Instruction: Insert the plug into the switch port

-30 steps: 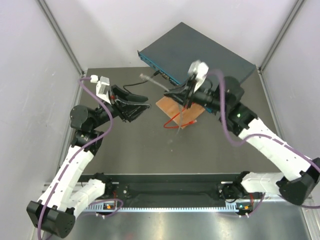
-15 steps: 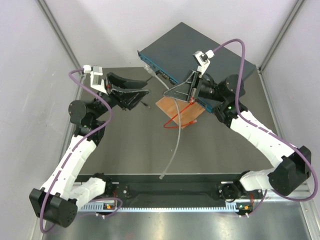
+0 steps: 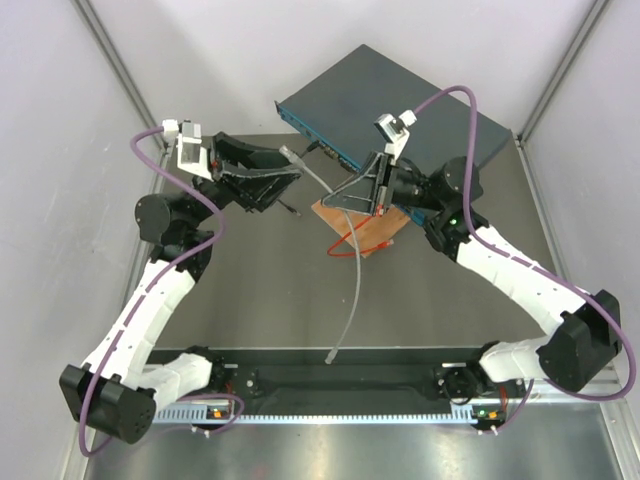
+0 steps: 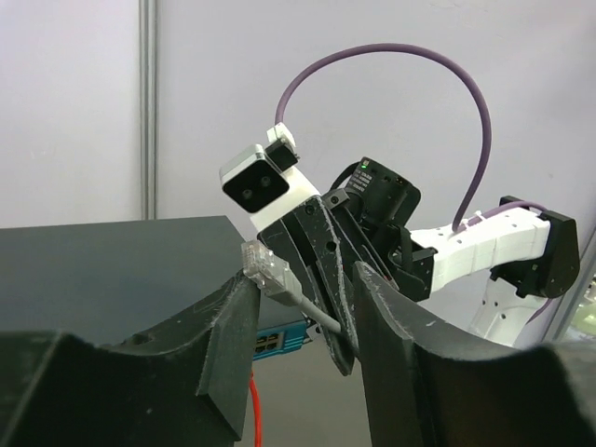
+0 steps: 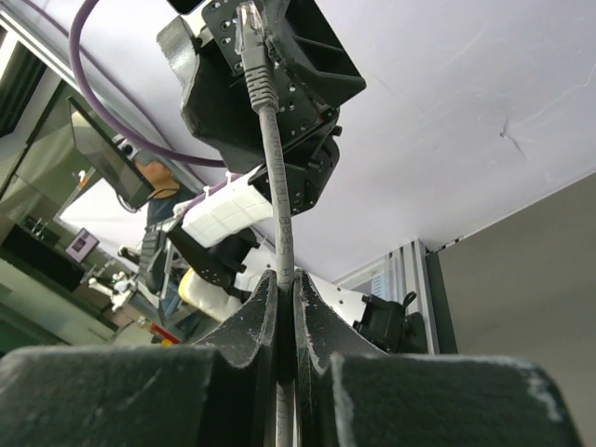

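The thin red cable (image 3: 347, 240) lies looped on a brown board (image 3: 325, 212) in front of the switch (image 3: 400, 95); its red-booted plug can just be made out. A strip of the red cable shows in the left wrist view (image 4: 253, 410). The switch ports (image 3: 318, 148) run along the box's teal front face (image 4: 279, 337). My right gripper (image 3: 335, 195) is shut on a grey cable (image 5: 277, 186), holding it in the air. The grey connector (image 4: 266, 270) sits at the tips of my open left gripper (image 4: 298, 345), close to one fingertip (image 4: 233, 312); I cannot tell whether they touch.
The grey cable's loose tail (image 3: 345, 310) hangs down to the near table edge. A black cable (image 3: 265, 165) lies behind the left gripper (image 3: 285, 185). Frame posts and white walls close in both sides.
My right gripper has turned upward, lifting the grey cable so its tail swung toward the near edge. My left gripper rose up to the grey connector.
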You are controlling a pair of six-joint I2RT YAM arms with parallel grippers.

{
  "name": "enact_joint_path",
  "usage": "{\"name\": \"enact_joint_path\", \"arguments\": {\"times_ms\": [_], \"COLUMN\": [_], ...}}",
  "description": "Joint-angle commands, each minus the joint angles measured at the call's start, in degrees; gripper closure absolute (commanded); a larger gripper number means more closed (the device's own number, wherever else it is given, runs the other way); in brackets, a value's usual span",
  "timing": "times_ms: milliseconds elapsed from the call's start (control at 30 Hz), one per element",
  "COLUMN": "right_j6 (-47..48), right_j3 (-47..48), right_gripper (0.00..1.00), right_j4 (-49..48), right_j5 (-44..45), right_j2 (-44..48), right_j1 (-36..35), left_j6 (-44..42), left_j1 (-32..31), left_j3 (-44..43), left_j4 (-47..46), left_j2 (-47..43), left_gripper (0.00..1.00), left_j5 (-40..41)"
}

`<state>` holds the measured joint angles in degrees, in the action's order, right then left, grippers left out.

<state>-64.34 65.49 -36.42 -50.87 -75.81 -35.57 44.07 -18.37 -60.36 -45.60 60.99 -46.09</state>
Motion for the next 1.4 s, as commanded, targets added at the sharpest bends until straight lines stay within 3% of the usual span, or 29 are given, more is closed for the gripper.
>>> {"name": "enact_joint_path", "arguments": {"times_ms": [0,200,333,400,500,567,667,733,833,1000,1367], "right_j6": [-0.18,2.72,8.94,14.12,29.58,40.71,50.95,54.91,66.56,77.34,83.49], "right_j3": [0.86,1.57,2.00,4.36,8.67,13.15,18.25,21.42,23.71,22.84,22.40], "right_gripper": [1.00,1.00,1.00,0.71,0.26,0.25,0.23,0.23,0.26,0.36,0.40], "right_j4": [-2.33,-0.41,4.58,9.68,26.62,36.27,43.42,45.38,48.63,51.19,49.35], "right_j5": [-0.01,-1.07,-0.64,0.33,5.41,11.89,19.02,20.63,24.06,34.68,46.29], "right_j2": [0.14,-0.30,0.05,0.66,1.63,1.89,1.98,1.46,0.84,-0.65,-3.11], "right_j1": [-1.69,-3.01,-2.92,-2.92,-2.49,-2.40,-3.01,-4.67,-9.41,-17.33,-21.64], "left_j6": [-0.92,-1.45,0.47,1.97,3.56,4.44,3.92,2.16,3.90,6.81,4.35], "left_j1": [-0.53,-0.61,-0.79,-0.88,-0.88,-0.88,-1.66,-2.98,-4.04,-4.04,-4.30], "left_j3": [-1.87,-2.22,-2.66,-2.57,-1.87,-1.08,-4.14,-9.57,-15.03,-14.44,-13.82], "left_j4": [-3.97,-1.42,4.10,10.60,18.66,22.48,33.70,48.67,63.21,64.59,65.29], "left_j2": [-0.96,-0.61,-0.96,-1.05,-2.19,-3.95,-4.04,-2.37,0.17,-1.13,-2.81], "left_gripper": [0.51,0.71,0.97,1.00,1.00,1.00,1.00,1.00,1.00,1.00,1.00], "left_j5": [-1.38,0.56,3.88,5.30,9.68,14.15,19.86,23.21,28.68,30.97,28.25]}}
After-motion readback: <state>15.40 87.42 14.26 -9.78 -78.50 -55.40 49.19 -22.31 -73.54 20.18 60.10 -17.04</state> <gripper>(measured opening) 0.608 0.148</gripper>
